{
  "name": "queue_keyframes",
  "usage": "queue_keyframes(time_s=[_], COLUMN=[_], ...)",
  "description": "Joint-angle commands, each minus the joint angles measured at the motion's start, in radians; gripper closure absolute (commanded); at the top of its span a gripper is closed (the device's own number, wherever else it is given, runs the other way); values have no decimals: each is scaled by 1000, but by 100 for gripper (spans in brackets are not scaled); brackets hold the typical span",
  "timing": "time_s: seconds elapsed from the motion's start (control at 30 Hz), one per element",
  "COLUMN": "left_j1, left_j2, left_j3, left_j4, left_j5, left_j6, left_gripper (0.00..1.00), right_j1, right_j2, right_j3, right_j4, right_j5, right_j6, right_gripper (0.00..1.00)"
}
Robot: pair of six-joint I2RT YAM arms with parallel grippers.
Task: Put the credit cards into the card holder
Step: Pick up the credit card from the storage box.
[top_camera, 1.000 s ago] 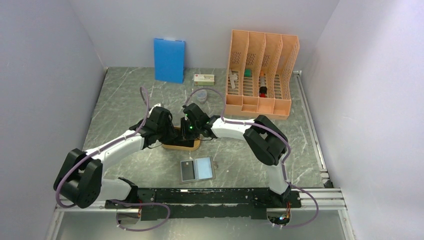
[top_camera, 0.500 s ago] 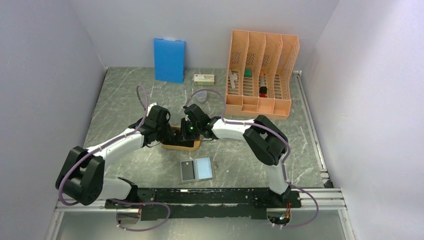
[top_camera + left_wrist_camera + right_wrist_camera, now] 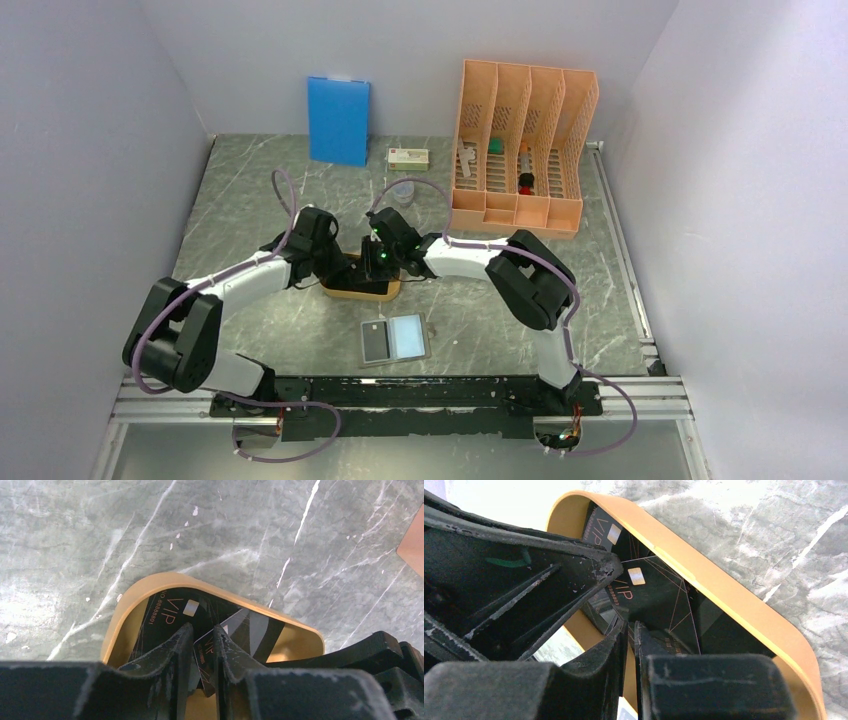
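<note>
**Orange tray still holds the cards as two pincers meet over it**

Orange plastic frames the action: the oval tray [image 3: 150, 582] keeps the black VIP credit cards [image 3: 165, 615]. The left pincer [image 3: 202, 631] is closing on one tilted card [image 3: 206, 652]. Over the past second the left arm's elbow has swung inward and its wrist has edged toward twelve o'clock. The right arm and the card holder [image 3: 408, 336] have not moved. That suggests a card is being worked loose, not yet carried.

The holder lies open on the desk [image 3: 250, 190] at six o'clock from the tray, with one dark card [image 3: 375, 341] on its left half.

The right pincer [image 3: 626, 627], reaching in from one o'clock, shows fingers almost together at a card's edge. Whether it grips cannot be told. Overlap and fingers hide how many cards are in the tray, and from above both wrists mask it.
</note>
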Motion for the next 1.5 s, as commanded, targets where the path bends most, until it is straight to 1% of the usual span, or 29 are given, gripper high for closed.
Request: queue_keyframes(time_s=[0.0,0.23,0.33,0.4,0.6,0.7,0.9,1.07,1.13,1.17,1.3,1.37,1.47], left_j1=[9,11,12,12,12,13,14,14,15,15,15,17,17], left_j2=[21,15,11,1,-45,-78,-143,-199,-222,-235,-306,-345,-400], left_j3=[-18,-26,-35,-45,-57,-60,-53,-50,-46,-45,-46,-55,-72], left_j4=[32,41,56,70,64,49,0,-23,-36,-40,-49,-48,-40], left_j5=[77,81,101,109,99,91,91,91,91,97,150,172,193], left_j6=[-3,4,7,8,12,12,11,9,11,12,8,3,-20], left_gripper=[75,84,88,94,95,95,95,95,95,95,95,95,95], right_j1=[-5,-8,-10,-12,-18,-22,-30,-61,-82,-94,-133,-143,-146], right_j2=[27,17,11,7,-23,-52,-141,-249,-296,-318,-390,-416,-431], right_j3=[-18,-27,-32,-36,-53,-59,-81,-140,-178,-197,-277,-322,-366], right_j4=[7,7,36,38,41,35,-6,-11,4,6,89,134,211], right_j5=[-10,-14,-15,-16,-15,-15,1,-14,-45,-69,-208,-265,-311], right_j6=[3,4,5,6,8,7,-2,-20,-29,-38,-46,-32,-1], right_gripper=[86,86,86,86,86,84,66,59,56,52,42,39,38])
